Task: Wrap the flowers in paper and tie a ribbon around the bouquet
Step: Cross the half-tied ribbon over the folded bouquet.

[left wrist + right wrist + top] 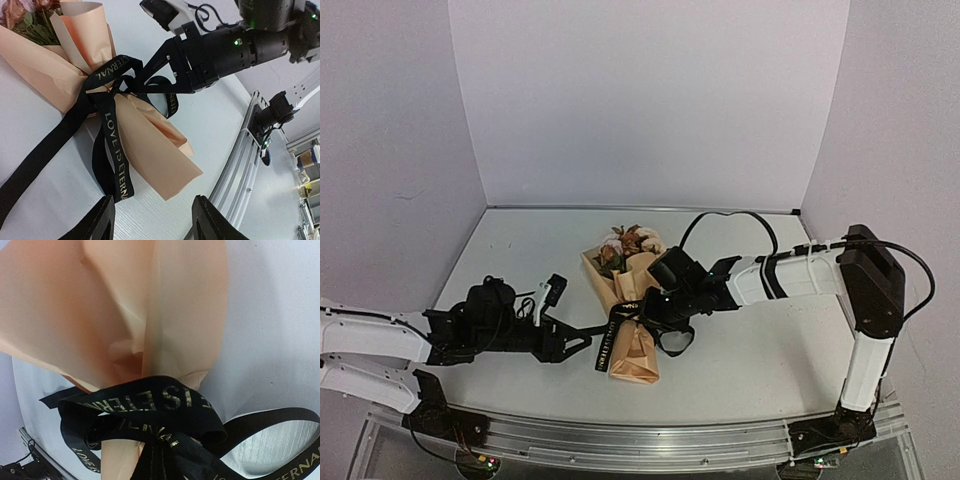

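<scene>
Two arms flank the bouquet (630, 320), which lies on the table (760, 350) between them, blooms toward the back wall. The paper (150, 150) is gathered in at the waist, and the ribbon (114, 155) is looped there in a loose knot, with one long tail trailing off toward the left arm. The right gripper (136, 84) has its fingers pressed together on the ribbon right at the knot. The left gripper (152, 215) has its fingers apart with nothing between them, near the paper's narrow end.

The worry, to my eye, is that knot. It looks slack, its loops standing proud of the paper, so if the right arm pulls away without easing its pinch it could drag the whole bundle sideways or tug the loops undone. And with the left fingers empty, nothing holds tension on the long tail — the band could slide down the cone and let the paper spring open around the flowers (623, 245).
</scene>
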Controlling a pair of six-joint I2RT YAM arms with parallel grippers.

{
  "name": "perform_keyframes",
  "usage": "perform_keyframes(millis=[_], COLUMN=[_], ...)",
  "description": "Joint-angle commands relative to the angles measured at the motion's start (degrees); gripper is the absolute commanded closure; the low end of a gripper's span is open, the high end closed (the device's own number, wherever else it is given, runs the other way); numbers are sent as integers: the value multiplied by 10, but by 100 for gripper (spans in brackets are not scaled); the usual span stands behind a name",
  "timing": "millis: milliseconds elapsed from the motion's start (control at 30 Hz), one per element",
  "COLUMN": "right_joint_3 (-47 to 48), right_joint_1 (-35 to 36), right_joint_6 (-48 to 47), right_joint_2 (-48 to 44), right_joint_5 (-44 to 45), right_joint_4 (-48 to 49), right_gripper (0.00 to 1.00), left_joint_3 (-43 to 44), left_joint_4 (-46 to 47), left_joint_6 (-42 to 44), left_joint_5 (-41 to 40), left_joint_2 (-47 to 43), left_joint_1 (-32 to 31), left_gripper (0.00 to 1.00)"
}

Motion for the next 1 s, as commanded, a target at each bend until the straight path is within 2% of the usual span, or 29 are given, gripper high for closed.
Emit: perform_keyframes(millis=[0, 100, 200, 367, 633, 967], right_joint_3=[24, 22, 19, 11, -1, -7], right_joint_1=[-1, -1, -1, -1, -1, -1], right_joint_6=[-10, -10, -7, -4, 4, 5], right_joint_2=[-2, -3, -7, -16, -20, -21], right_joint_5=[11, 14, 16, 21, 14, 9], right_joint_4=[-7, -7, -7, -5, 9, 20], right_gripper=[100, 100, 100, 100, 100, 100], left_joint_3=[14, 73, 159, 278, 412, 481], left_joint_4=[-60, -70, -75, -120, -215, -247], left_joint_6=[-29, 8, 52, 131, 186, 189], left_joint_5=[-87, -110, -23, 44, 95, 113], left_joint_2=[-79, -35, 74, 235, 370, 451], left_joint_1=[-2, 25, 82, 98, 102, 103], left_gripper=[36, 37, 47, 56, 51, 50])
